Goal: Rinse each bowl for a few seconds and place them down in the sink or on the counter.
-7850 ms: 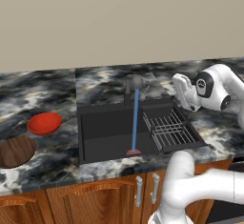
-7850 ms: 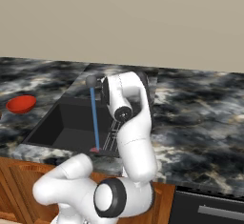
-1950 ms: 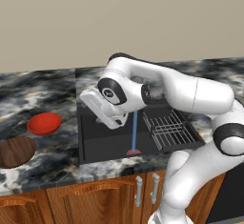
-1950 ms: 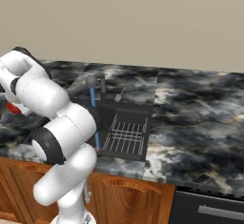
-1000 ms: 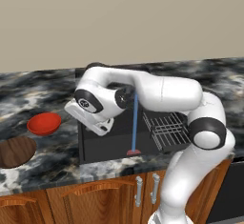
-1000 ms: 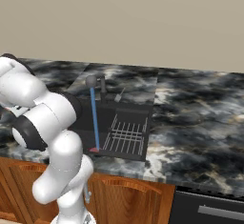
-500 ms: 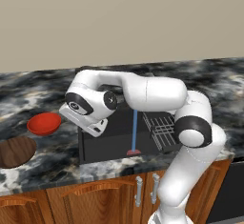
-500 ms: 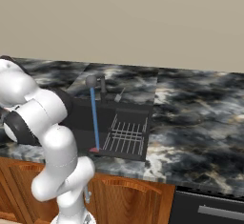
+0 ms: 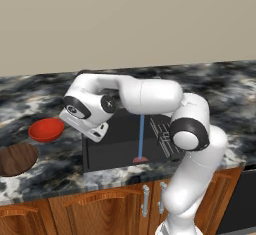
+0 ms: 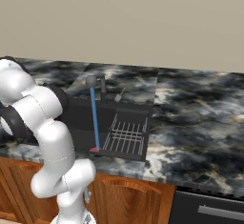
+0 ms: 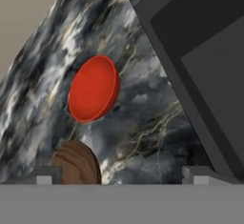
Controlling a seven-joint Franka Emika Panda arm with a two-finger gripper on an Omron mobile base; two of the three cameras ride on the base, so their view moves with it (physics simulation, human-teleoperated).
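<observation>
Left base view: red bowl [image 9: 46, 129] and wood-grain bowl [image 9: 16, 159] sit on the desk [image 9: 220, 84] left of the sink [image 9: 120, 141], near each other. Right base view: faucet [image 10: 92, 82], wire rack [image 10: 126, 135], blue water stream [image 10: 94, 118] falling into the basin; the arm blocks the bowls' side. Desk is marbled stone over brown cabinets [image 9: 110, 206]; plain beige wall [image 9: 125, 19] behind. Hand view: claw [image 11: 121, 174] spread wide, holding nothing, above the desk between the bowls and the sink edge, touching neither.
</observation>
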